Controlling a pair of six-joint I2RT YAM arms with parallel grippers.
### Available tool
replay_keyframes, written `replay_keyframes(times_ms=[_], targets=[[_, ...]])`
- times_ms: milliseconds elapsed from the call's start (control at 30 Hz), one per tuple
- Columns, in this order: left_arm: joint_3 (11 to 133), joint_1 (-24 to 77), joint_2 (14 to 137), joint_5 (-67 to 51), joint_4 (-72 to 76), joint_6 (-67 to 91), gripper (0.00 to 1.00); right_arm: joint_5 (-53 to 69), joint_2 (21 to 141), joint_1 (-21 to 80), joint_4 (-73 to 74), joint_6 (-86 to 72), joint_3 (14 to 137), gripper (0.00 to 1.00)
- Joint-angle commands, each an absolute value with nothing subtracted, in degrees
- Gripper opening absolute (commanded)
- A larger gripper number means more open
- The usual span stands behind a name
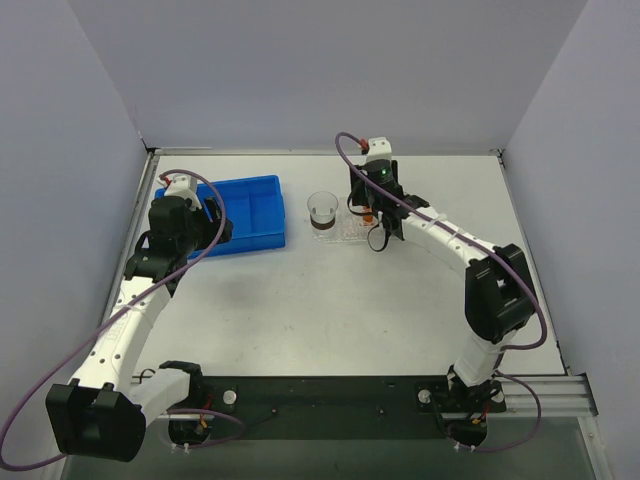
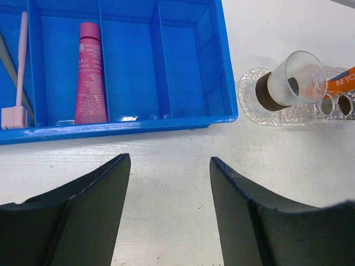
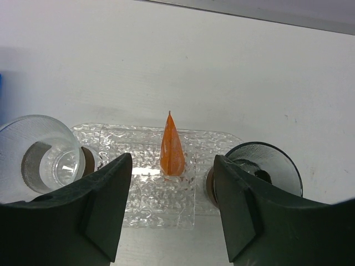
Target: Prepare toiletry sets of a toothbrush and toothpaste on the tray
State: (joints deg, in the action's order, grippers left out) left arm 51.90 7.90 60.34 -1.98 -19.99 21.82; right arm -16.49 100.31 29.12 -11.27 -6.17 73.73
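Note:
The clear bumpy tray (image 3: 138,194) lies under my right gripper (image 3: 173,160). That gripper is open, and the orange toothpaste tube (image 3: 172,149) stands on end on the tray between the fingers, with a gap on each side. The top view shows the tray (image 1: 345,235) and the right gripper (image 1: 375,222) above it. My left gripper (image 2: 169,159) is open and empty over bare table just in front of the blue bin (image 2: 166,119). The pink toothpaste tube (image 2: 89,72) and a pale toothbrush (image 2: 21,61) lie in the bin's left compartments.
Two clear cups stand at the tray's ends, one on the left (image 3: 41,152) and one on the right (image 3: 263,166). A grey-green stick (image 2: 8,69) shows partly at the bin's left edge. In the top view the blue bin (image 1: 250,205) sits left of the tray.

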Motion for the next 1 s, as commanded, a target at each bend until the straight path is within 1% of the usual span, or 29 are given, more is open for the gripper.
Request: replay_keyframes(times_ms=[0,133,267,433,567,667,700,767,800,833,933,967], targets=[[54.6,7.6,59.6,-1.5,-19.4,21.0,0.69,-15.7,96.2,28.2,-9.8,-7.1,75.7,0.56],[55.8,6.6,59.5,2.6,-21.6,19.1,0.69,-12.5,94.3,26.5,-4.8,-10.6,78.6,0.56],[56.4,5.3,60.1,6.3,-22.8,17.4,0.69,-10.0,90.6,25.1,-3.3,-12.8,77.9,0.55],[55.8,3.8,61.3,7.2,-23.4,15.9,0.69,-5.0,86.1,22.9,3.5,-17.5,78.3,0.54],[57.3,2.8,65.4,6.6,-24.2,14.8,0.69,-1.9,82.9,22.1,6.1,-19.6,76.8,0.53],[59.2,1.1,69.7,6.1,-24.5,14.2,0.64,-0.4,81.3,21.4,8.4,-19.9,76.8,0.51],[60.7,0.4,70.8,6.1,-24.3,13.4,0.6,-0.4,81.1,21.2,9.0,-19.8,77.0,0.51],[62.1,0.4,74.4,5.9,-22.2,12.5,0.58,3.2,80.8,20.2,10.5,-19.5,78.2,0.5],[63.7,-1.6,75.7,5.4,-21.6,12.3,0.55,4.2,80.9,19.8,11.0,-19.3,78.8,0.49],[64.8,-2.7,77.1,4.4,-20.2,12.4,0.52,5.0,81.1,19.0,12.1,-18.9,80.5,0.49],[67.2,-3.0,82.1,0.0,-16.2,12.7,0.49,7.6,82.1,17.7,14.5,-17.5,83.1,0.47],[67.9,-3.0,84.9,-3.6,-15.4,12.7,0.47,9.3,82.4,16.5,14.9,-17.3,84.9,0.47]])
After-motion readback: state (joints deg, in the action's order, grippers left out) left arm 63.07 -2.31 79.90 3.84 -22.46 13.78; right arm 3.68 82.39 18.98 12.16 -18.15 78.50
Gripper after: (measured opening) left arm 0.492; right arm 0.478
